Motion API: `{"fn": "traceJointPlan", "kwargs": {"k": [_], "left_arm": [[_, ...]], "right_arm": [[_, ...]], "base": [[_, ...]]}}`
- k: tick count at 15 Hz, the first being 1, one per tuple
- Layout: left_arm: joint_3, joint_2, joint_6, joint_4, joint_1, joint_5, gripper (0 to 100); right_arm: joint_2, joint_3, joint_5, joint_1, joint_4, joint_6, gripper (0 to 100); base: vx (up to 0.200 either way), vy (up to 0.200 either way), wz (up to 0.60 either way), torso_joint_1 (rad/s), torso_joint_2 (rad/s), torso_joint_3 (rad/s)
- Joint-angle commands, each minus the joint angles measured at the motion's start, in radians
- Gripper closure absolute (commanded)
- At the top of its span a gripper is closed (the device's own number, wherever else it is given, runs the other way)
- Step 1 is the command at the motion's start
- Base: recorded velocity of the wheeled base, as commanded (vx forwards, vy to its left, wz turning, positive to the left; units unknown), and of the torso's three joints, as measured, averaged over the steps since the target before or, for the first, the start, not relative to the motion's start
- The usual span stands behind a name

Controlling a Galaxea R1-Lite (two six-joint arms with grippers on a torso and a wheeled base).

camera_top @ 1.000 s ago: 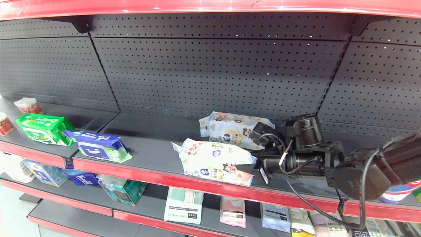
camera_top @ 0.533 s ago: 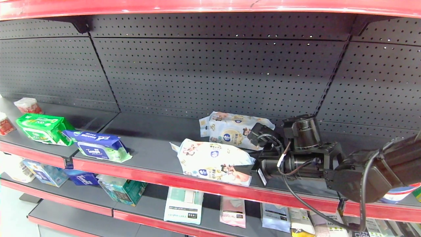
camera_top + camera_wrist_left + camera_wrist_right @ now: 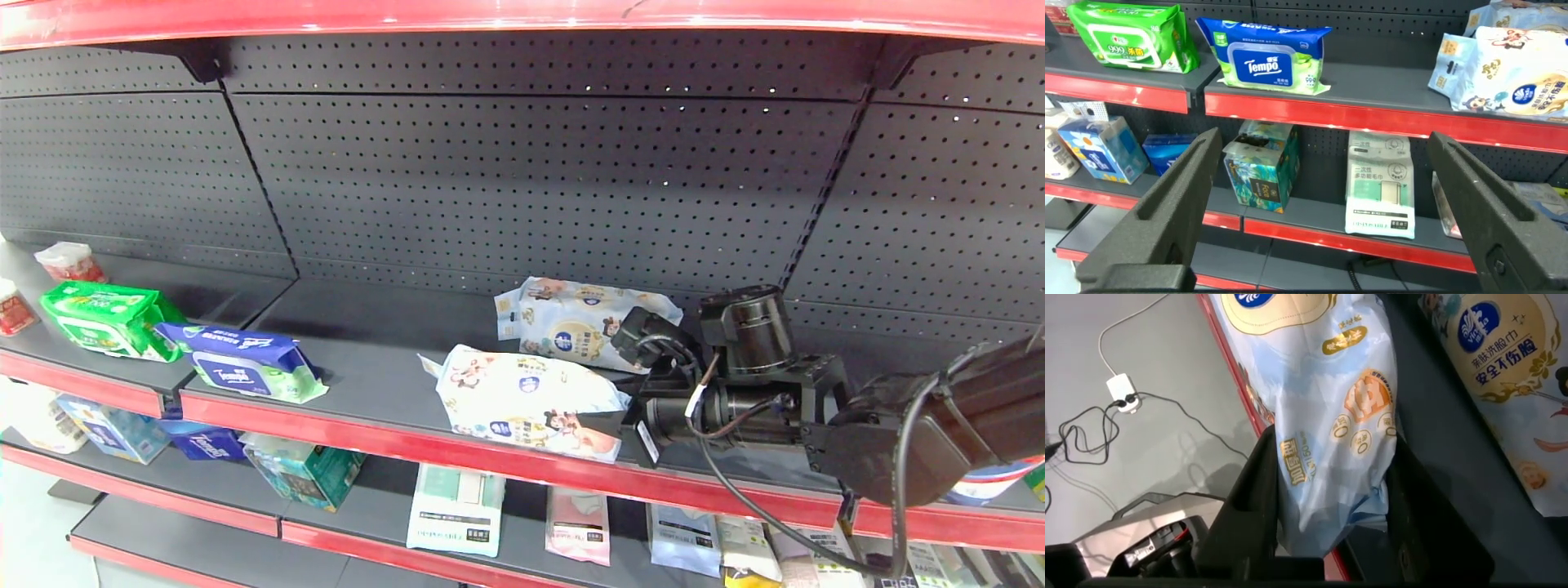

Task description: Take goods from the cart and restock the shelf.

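One wipe pack (image 3: 526, 400) clamped by its right end in right pincer (image 3: 627, 425) at shelf (image 3: 367, 351) near edge, likely for alignment before far pack (image 3: 584, 322); left pincer (image 3: 1327, 147) spread apart.

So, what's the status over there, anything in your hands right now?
Right gripper shut on front wipes pack, near the shelf front edge. Left gripper open, empty. Second wipes pack sits behind it.

On the shelf (image 3: 384, 343) the first pack (image 3: 522, 396) lies at the front edge; the second pack (image 3: 584, 322) lies just behind it; the right gripper (image 3: 622, 420) holds the first pack's right end. Well to the left lies a third pack (image 3: 241, 359); a fourth pack (image 3: 110, 318) sits just left of that.
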Motion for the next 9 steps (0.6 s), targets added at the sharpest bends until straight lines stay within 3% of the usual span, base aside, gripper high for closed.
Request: {"fn": "traceJointPlan", "kwargs": {"k": [1, 9], "left_arm": [[0.0, -0.001, 0.0, 0.0, 0.0, 0.0, 0], [0.0, -0.001, 0.001, 0.0, 0.0, 0.0, 0]], "right_arm": [[0.001, 0.005, 0.002, -0.002, 0.001, -0.002, 100], [0.001, 0.0, -0.009, -0.007, 0.002, -0.011, 100]], "base": [[0.0, 0.0, 0.0, 0.0, 0.0, 0.0], [0.0, 0.0, 0.0, 0.0, 0.0, 0.0]]}}
